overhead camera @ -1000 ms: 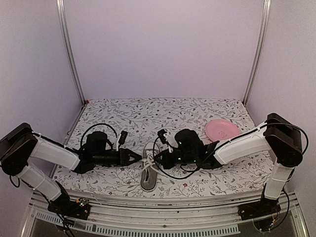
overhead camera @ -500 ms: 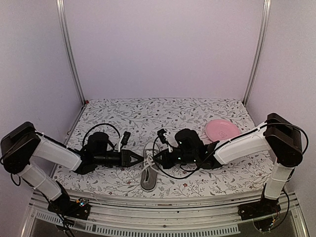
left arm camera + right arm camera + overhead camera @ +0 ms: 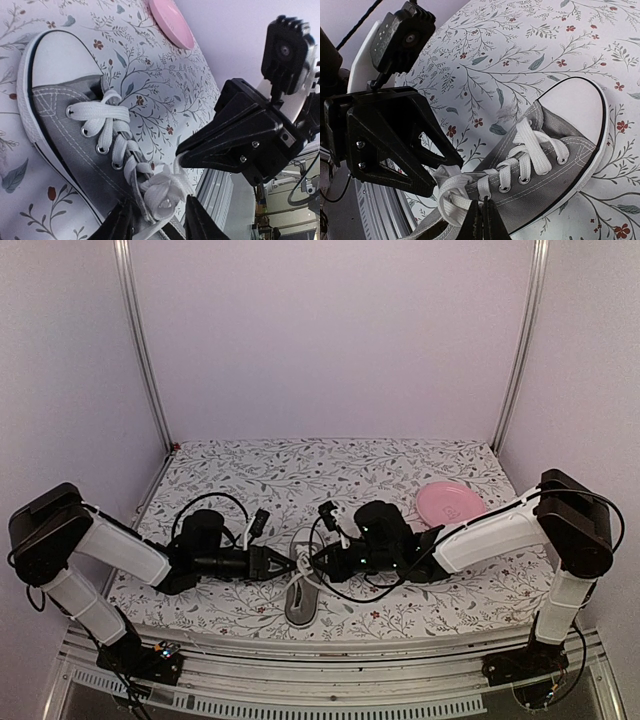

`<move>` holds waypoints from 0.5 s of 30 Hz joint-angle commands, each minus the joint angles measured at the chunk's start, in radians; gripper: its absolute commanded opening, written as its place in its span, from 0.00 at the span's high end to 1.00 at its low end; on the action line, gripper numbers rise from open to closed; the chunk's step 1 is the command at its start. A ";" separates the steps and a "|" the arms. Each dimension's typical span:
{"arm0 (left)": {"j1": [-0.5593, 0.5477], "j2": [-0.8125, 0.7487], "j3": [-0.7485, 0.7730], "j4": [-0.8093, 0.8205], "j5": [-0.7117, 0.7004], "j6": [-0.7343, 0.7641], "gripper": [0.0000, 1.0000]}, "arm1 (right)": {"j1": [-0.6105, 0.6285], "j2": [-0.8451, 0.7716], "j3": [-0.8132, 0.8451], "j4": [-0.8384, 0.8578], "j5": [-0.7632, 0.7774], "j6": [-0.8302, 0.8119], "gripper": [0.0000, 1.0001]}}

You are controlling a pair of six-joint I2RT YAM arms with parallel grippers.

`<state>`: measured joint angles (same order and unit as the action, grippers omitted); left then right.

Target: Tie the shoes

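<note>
Sneaker (image 3: 301, 592), grey canvas with white laces (image 3: 112, 145), lies near the front edge of my worktop (image 3: 300, 465), which is covered in floral cloth and boxed in by pale lilac walls (image 3: 330, 340) and metal uprights (image 3: 140, 350). Both wrist views cut off its heel. My left hand (image 3: 283, 564) stands spread either side of the bunched lace. My right hand (image 3: 318, 560) is pressed together at it, and I cannot tell whether a strand is caught. I count one sneaker, one pink plate (image 3: 450, 502), two uprights.
</note>
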<state>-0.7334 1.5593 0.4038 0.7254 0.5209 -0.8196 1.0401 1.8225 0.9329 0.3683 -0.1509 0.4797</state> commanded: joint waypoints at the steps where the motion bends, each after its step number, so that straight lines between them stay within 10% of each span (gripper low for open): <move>1: -0.014 0.013 0.017 0.045 0.016 0.000 0.64 | -0.003 -0.004 -0.002 0.029 -0.012 0.008 0.98; 10: -0.015 0.016 0.013 0.053 0.009 -0.007 1.00 | -0.003 -0.011 -0.007 0.031 0.000 0.010 0.98; 15: -0.007 -0.011 -0.016 0.030 -0.051 -0.026 1.00 | -0.009 -0.017 -0.018 0.028 0.030 0.032 0.98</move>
<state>-0.7387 1.5650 0.4049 0.7494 0.5167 -0.8322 1.0401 1.8225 0.9325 0.3687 -0.1471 0.4866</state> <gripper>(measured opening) 0.004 0.026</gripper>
